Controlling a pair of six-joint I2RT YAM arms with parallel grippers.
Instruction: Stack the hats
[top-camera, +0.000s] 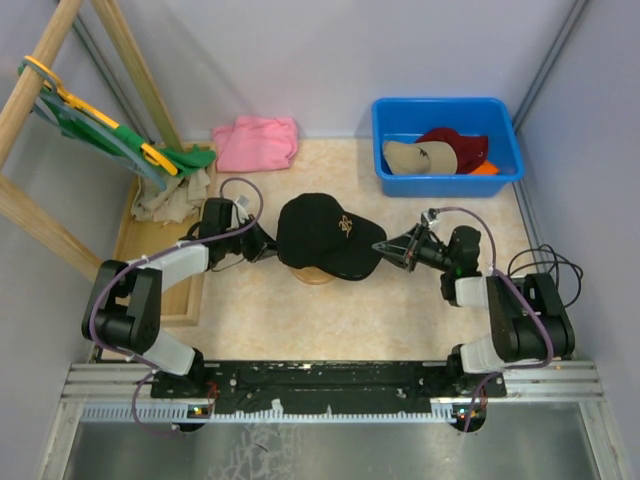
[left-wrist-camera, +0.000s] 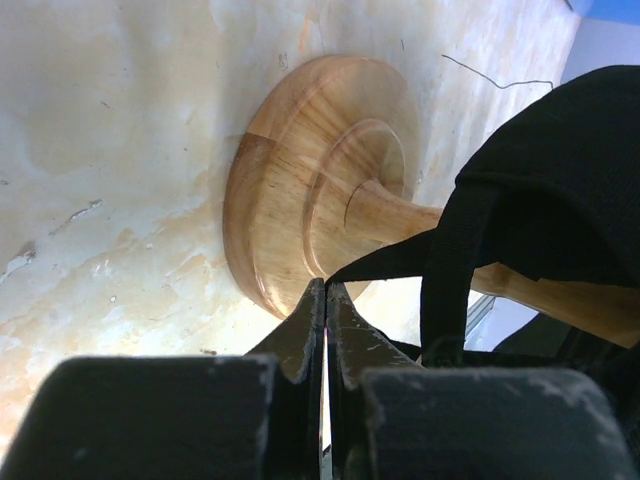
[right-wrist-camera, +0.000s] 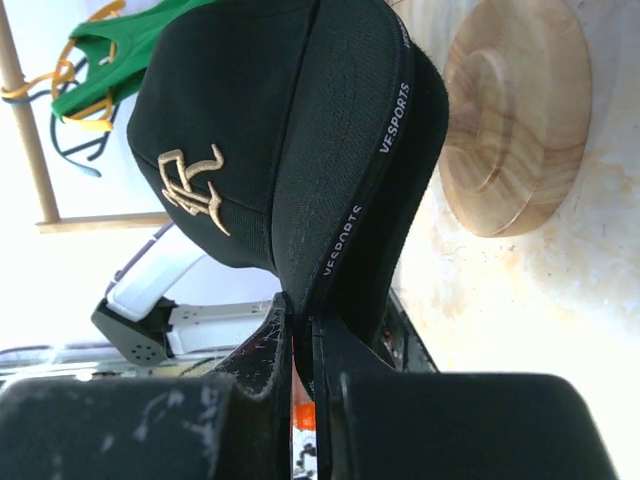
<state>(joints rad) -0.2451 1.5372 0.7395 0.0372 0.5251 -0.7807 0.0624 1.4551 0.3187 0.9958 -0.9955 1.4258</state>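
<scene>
A black baseball cap with a gold emblem sits over a wooden stand at the middle of the table. My left gripper is shut on the cap's thin rear edge, just above the stand's round base. From the right, my right gripper is shut on the brim, which bears white lettering. A tan cap, a dark red hat and a bit of an orange hat lie in the blue bin at the back right.
A pink folded cloth lies at the back centre. A green garment on a yellow hanger hangs from a wooden rack on the left. A beige cloth lies under it. Loose cables trail by the right arm.
</scene>
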